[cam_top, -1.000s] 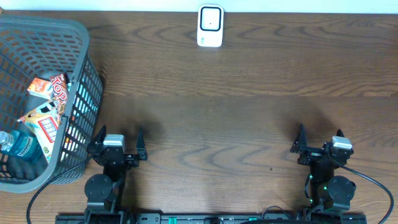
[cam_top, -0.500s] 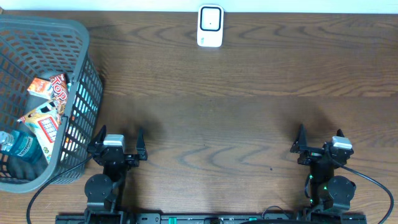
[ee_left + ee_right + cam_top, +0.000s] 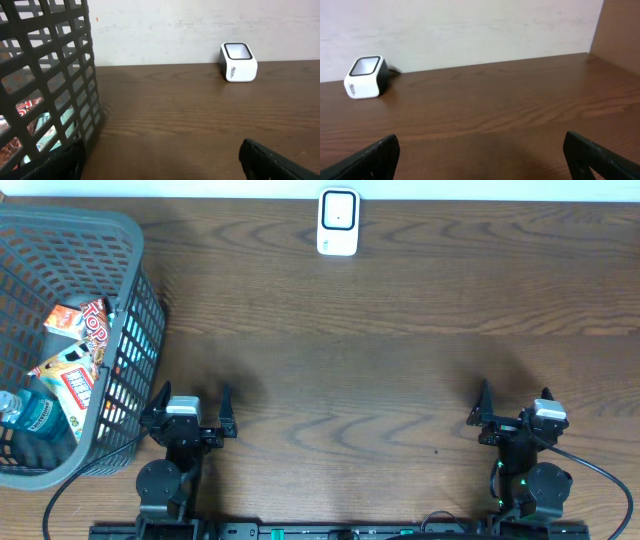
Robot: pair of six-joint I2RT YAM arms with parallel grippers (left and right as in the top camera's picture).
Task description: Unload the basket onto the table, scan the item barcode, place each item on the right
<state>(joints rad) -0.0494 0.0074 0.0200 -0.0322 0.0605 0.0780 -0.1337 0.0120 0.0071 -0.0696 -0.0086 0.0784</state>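
The white barcode scanner (image 3: 338, 222) stands at the table's far edge, and shows in the left wrist view (image 3: 239, 62) and the right wrist view (image 3: 366, 77). The items lie in the grey basket (image 3: 138, 330) at the left: an orange snack packet (image 3: 80, 320), a second packet (image 3: 70, 377) and a blue-labelled bottle (image 3: 30, 415). No barcode is visible. My left gripper (image 3: 191, 394) is open near the front edge, just right of the basket (image 3: 50, 65). At the front right my right gripper (image 3: 515, 393) is open. Both are empty.
A pale wall runs behind the table's far edge. A brown panel (image 3: 620, 30) stands at the right end of the table. The arms' bases and cables sit along the front edge.
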